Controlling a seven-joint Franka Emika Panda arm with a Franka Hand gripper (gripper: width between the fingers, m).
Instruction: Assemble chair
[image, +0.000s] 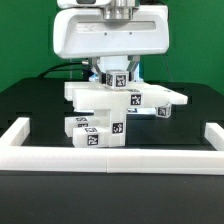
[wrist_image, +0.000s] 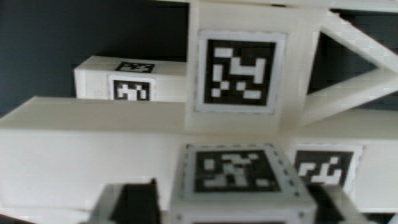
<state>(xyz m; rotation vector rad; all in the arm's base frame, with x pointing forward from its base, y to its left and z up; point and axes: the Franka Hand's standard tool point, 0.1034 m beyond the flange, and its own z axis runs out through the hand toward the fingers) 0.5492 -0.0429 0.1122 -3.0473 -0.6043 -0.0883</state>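
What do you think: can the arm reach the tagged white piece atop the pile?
Probably yes: the end effector hangs directly above the tagged white piece, nothing covers it, and the fingers flank it. Grip unclear.

On my feed the gripper housing (image: 110, 35) is a boxy, glossy white shell under a grey metallic wrist (image: 120, 8); the fingers (wrist_image: 134, 206) are dark grey, square-edged (blurred close up).

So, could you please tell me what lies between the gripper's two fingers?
A tagged chair part fills the gap, with the gripper closing on it; the wrist view shows this.
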